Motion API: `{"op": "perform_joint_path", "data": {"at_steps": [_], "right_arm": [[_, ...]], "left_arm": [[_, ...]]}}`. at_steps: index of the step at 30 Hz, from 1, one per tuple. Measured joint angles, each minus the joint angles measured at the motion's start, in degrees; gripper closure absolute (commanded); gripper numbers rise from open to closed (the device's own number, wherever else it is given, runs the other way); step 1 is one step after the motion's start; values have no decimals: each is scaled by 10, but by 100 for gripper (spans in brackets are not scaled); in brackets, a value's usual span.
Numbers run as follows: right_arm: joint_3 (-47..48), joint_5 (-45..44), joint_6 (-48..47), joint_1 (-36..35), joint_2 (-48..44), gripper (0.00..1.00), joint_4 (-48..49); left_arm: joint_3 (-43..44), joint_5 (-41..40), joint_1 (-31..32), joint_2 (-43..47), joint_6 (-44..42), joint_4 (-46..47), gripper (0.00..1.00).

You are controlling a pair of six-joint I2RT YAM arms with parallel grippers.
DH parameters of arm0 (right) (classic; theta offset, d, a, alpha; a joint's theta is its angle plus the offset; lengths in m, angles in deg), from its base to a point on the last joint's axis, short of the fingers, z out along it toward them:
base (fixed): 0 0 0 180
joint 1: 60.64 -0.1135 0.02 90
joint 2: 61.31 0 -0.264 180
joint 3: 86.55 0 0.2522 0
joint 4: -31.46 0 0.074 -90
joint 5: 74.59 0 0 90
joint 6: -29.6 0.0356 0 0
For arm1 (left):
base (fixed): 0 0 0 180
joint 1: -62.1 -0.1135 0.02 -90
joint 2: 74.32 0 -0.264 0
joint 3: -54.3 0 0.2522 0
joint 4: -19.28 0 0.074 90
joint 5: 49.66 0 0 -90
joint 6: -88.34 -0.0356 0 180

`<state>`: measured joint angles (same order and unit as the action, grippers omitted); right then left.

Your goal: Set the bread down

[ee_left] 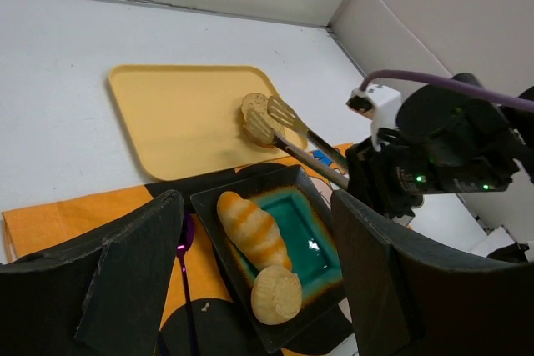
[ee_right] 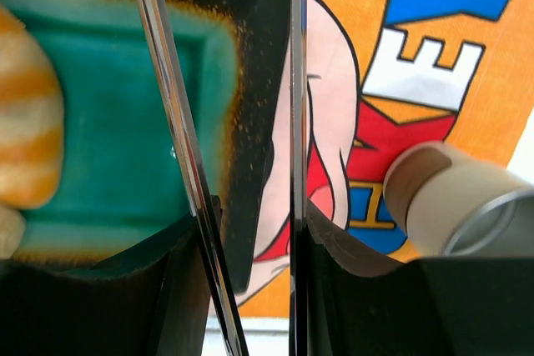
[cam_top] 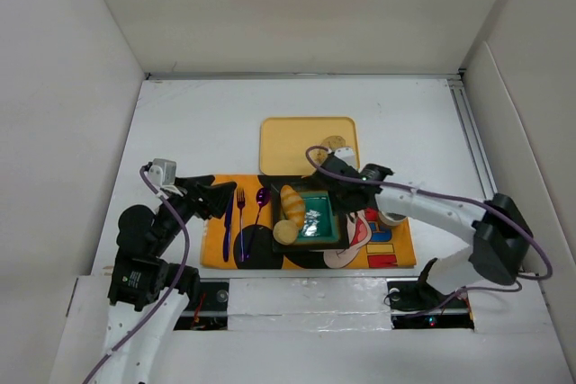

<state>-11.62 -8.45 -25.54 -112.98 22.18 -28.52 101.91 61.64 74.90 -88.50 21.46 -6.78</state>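
Note:
The long ridged roll (cam_top: 292, 202) and the round bun (cam_top: 284, 232) lie on the left side of a dark plate with a teal middle (cam_top: 322, 220); both also show in the left wrist view, the roll (ee_left: 250, 227) and the bun (ee_left: 276, 293). The brownish slice (ee_left: 254, 111) lies at the right edge of the yellow tray (ee_left: 175, 118). My right gripper (cam_top: 346, 177) is part open, holding metal tongs (ee_left: 304, 149), whose tips sit on either side of the slice. My left gripper (cam_top: 216, 197) is open and empty, above the mat left of the plate.
An orange printed mat (cam_top: 396, 254) lies under the plate. A blue knife (cam_top: 227, 222), a purple fork (cam_top: 240, 213) and a purple spoon (cam_top: 261, 200) lie left of the plate. A pale cup (cam_top: 391, 215) stands right of it. White walls enclose the table.

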Motion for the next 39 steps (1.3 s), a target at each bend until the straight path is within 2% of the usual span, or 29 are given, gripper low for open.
{"op": "perform_joint_path", "data": {"at_steps": [6, 14, 15, 16, 22, 26, 31, 39], "right_arm": [[40, -22, -26, 1, 86, 54, -16], [66, -52, -32, 1, 131, 55, -54], [70, -55, -32, 1, 138, 57, -59], [73, -58, -33, 1, 146, 64, -62], [80, -75, -39, 2, 183, 88, -75], [81, -78, -40, 2, 181, 92, -77], [69, -69, -33, -10, 125, 94, -74], [11, 21, -3, -60, -95, 95, -57]], "left_arm": [[0, -4, 7, 1, 0, 0, 33], [0, -5, 7, 1, 0, -1, 33], [0, -5, 7, 1, 0, -1, 33], [0, -6, 7, 1, 0, -1, 33], [0, -8, 11, 1, 0, -2, 33], [0, -8, 11, 0, 0, -2, 33], [0, -8, 11, -4, 0, -2, 33], [0, -8, 11, -19, 0, -3, 33]]}}
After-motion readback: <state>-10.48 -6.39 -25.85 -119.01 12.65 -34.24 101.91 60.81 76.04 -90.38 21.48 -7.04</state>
